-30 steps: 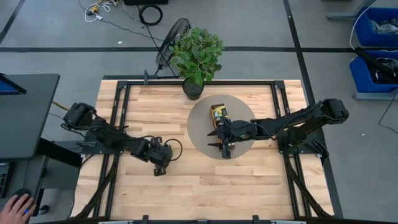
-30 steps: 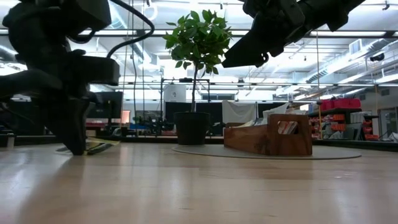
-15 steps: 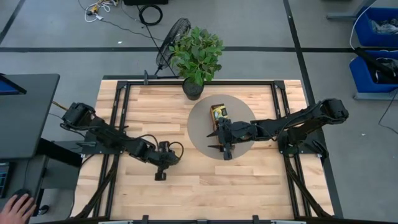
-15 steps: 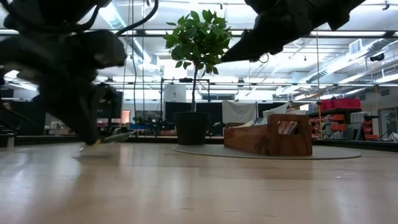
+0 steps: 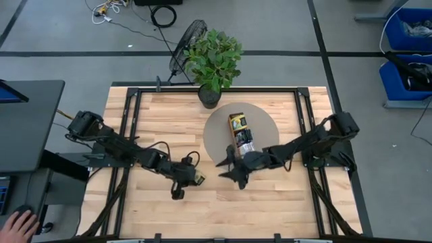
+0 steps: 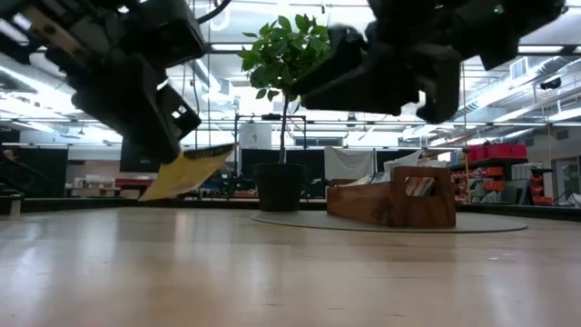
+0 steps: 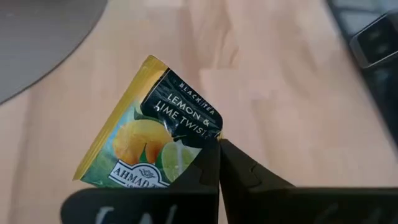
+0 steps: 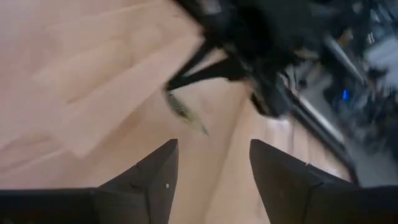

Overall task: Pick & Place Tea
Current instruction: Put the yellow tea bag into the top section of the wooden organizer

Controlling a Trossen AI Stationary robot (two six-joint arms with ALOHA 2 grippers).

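At about eight o'clock on the table (image 5: 148, 121), the left gripper (image 5: 192, 179) was seen clenched on a yellow tea sachet (image 7: 152, 134), pinched by one corner between the shut fingers; a second earlier that gripper had been pressed down to the wood with the sachet lying flat beneath it, whereas now the sachet had been lifted clear of the surface and was held tilted in the air (image 6: 186, 173); the pick was therefore judged complete, and carriage toward the wooden tray (image 5: 240, 131) on the grey round mat (image 5: 216, 135), at about one o'clock from the sachet, was judged to remain. Further right, the right gripper (image 5: 226, 170) had been swung off the tray toward the table's centre, near the left gripper; its fingers (image 8: 152, 177) were spread and nothing was held; a handover was judged possible.
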